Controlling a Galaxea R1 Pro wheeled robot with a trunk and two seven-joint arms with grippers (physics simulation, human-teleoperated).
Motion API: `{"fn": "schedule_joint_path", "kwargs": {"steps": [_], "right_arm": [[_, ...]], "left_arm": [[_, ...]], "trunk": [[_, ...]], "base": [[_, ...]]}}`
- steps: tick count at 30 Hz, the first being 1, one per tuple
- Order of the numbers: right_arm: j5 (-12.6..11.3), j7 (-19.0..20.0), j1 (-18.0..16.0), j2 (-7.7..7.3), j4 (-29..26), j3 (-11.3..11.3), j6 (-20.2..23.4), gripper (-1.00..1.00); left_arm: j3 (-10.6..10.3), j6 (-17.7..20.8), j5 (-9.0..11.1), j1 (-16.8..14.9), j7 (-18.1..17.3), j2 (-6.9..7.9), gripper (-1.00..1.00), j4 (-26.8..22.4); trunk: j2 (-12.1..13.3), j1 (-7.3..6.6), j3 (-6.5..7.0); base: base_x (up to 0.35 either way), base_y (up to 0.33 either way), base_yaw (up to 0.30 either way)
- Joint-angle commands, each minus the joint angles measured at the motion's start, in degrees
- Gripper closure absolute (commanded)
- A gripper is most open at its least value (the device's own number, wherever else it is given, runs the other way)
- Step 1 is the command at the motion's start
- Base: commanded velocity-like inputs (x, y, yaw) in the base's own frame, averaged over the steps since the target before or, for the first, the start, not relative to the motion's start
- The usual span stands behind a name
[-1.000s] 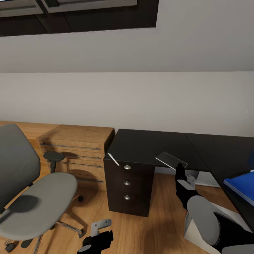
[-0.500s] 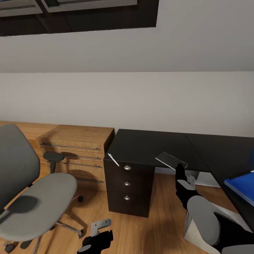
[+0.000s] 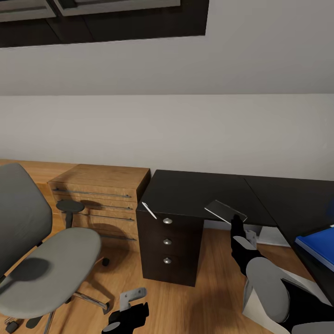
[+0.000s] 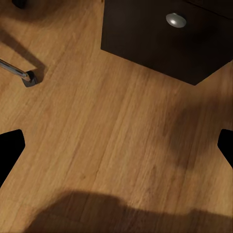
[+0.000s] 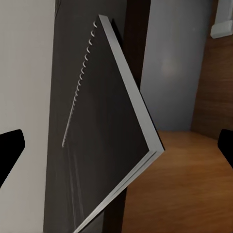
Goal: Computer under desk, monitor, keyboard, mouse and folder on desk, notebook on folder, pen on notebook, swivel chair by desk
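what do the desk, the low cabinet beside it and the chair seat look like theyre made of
The desk: black board with a smooth, faintly glossy top, probably laminate, going by its soft sheen; round silver knobs look like metal. The low cabinet: light wood or veneer, showing grain, with thin metal bar handles. The swivel chair seat: matte grey upholstery, likely fabric.

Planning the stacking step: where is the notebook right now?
In the head view the spiral-bound notebook lies on the desk, overhanging its front edge, right of the drawers and just above the right gripper; the pen lies further left.
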Motion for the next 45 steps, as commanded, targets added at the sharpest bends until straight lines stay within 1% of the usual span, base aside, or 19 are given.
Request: {"fn": "schedule_joint_path", "kwargs": {"steps": [1, 10, 11, 38, 45], "right_arm": [[-0.61, 0.45, -0.06, -0.01, 0.09, 0.04, -0.16, -1.00], [-0.61, 0.45, -0.06, -0.01, 0.01, 0.04, -0.16, -1.00], [-0.59, 0.45, -0.06, -0.01, 0.01, 0.04, -0.16, 1.00], [-0.39, 0.71, -0.06, -0.08, -0.19, 0.04, -0.16, 1.00], [-0.35, 0.71, -0.06, -0.10, -0.25, 0.11, -0.19, 1.00]], "left_arm": [[-0.15, 0.13, 0.31, -0.07, 0.45, 0.07, -1.00, -0.08], [-0.18, 0.13, 0.31, -0.07, 0.45, 0.04, -1.00, -0.08], [-0.18, 0.13, 0.31, -0.07, 0.45, 0.03, -1.00, -0.08], [-0.26, 0.13, 0.31, -0.07, 0.38, 0.03, -1.00, -0.08], [-0.26, 0.13, 0.31, -0.07, 0.36, -0.05, -1.00, -0.08]], "trunk": [[-0.03, -0.01, -0.06], [-0.03, -0.01, -0.06], [-0.03, -0.01, -0.06], [-0.03, -0.01, -0.06], [2.78, -1.54, 1.20]], "base": [[0.001, 0.000, 0.000], [0.000, 0.000, 0.000], [0.000, 0.000, 0.000], [0.000, 0.000, 0.000], [0.000, 0.000, 0.000]]}}
